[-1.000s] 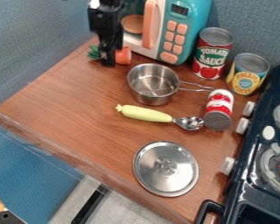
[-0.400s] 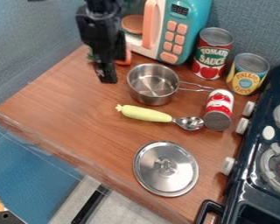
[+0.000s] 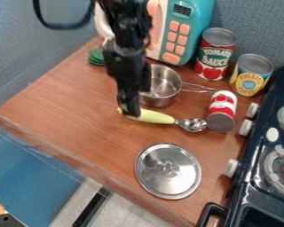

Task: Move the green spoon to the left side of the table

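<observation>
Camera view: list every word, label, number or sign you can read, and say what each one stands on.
"TOMATO SAUCE": on the tall red can.
"PINEAPPLE": on the yellow can; the word under it is too blurred to read for certain.
Microwave display: digits, too small to read for certain.
Small red-and-white can: any print on its label is too blurred to read.

On the microwave (image 3: 196, 27), a small dark display (image 3: 182, 9) shows digits that look like 888. Just right of the microwave, a red can (image 3: 214, 55) reads "TOMATO SAUCE" in white capitals; farther right, a yellow can (image 3: 251, 76) reads "PINEAPPLE" in curved lettering. The small can (image 3: 222, 110), nearer the viewer than the microwave, has print too blurred to read.
</observation>
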`<state>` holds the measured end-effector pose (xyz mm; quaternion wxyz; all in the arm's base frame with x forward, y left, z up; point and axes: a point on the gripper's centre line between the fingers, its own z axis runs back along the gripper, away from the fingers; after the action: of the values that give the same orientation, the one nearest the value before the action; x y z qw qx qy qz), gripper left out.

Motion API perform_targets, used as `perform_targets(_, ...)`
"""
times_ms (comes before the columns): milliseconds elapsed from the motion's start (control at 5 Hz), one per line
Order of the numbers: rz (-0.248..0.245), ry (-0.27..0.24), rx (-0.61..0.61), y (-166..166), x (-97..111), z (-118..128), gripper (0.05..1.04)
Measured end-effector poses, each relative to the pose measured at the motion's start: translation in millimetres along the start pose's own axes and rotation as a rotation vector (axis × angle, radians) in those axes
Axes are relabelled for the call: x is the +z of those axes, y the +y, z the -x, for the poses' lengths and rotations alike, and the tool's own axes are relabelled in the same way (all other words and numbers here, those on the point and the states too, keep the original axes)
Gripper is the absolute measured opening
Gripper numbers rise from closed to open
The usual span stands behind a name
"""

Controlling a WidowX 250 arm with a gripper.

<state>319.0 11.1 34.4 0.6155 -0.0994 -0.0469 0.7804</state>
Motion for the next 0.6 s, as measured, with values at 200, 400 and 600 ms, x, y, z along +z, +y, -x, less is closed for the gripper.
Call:
perform_targets(200, 0.003, -0.011, -0.030, 5, -3, 10, 1.001)
perform_targets(400, -0.010, -0.020, -0.032, 6, -9, 13, 1.001)
perform_targets(600, -0.009, -0.031, -0.037, -1, -15, 18, 1.001)
